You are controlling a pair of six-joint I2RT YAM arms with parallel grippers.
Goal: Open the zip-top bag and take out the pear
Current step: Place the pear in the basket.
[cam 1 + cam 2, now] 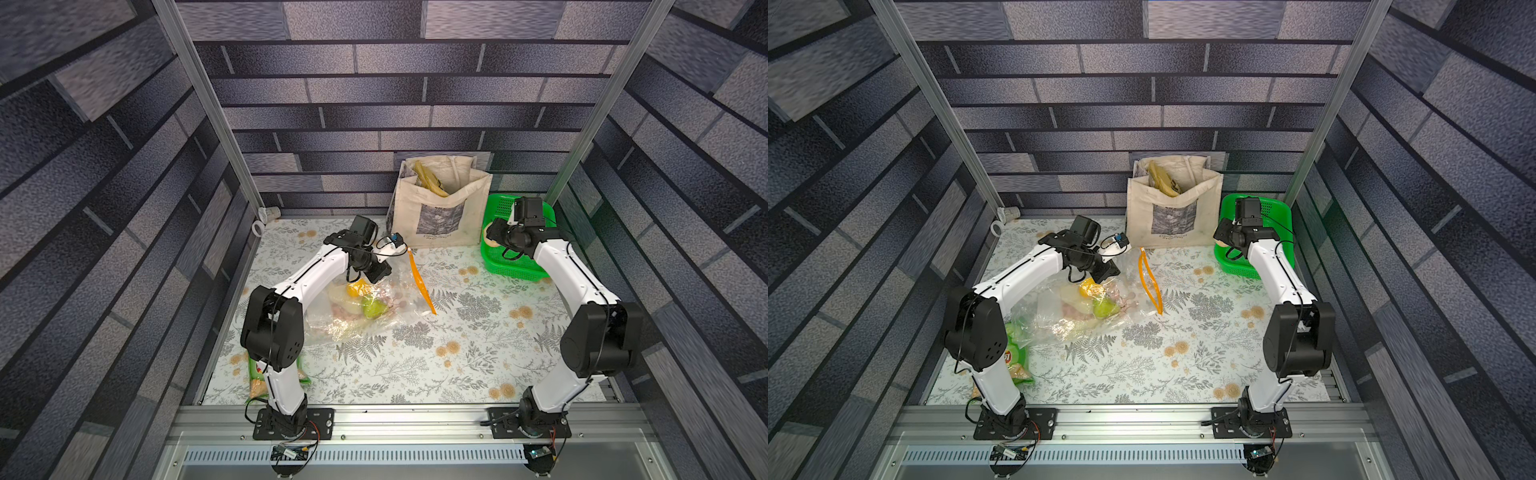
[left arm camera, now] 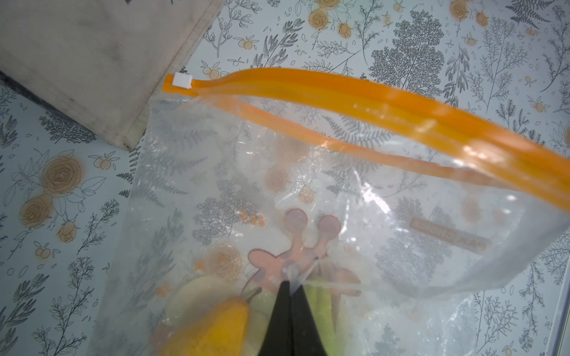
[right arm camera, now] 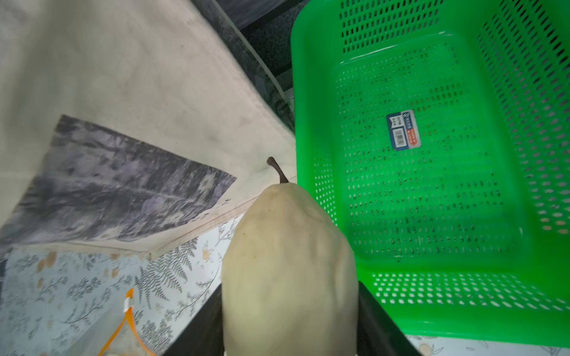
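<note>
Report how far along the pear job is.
Done: the orange zip strip of the zip-top bag is parted, and the pear is out of it. In hand: the right end effector holds the pear near the green basket; the left end effector pinches the bag's plastic. Left: probably setting the pear down.

crisp packet (image 1: 1018, 360) half hidden behind left arm (image 1: 1017, 270), pear (image 3: 287, 262) base cut off, tote lettering (image 1: 432, 237) unreadable

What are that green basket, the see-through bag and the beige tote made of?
The green basket looks like glossy moulded plastic, with rows of small holes. The zip-top bag is thin clear plastic film, shiny and crinkled. The tote bag is probably matte canvas, judging by its stitched hem.
</note>
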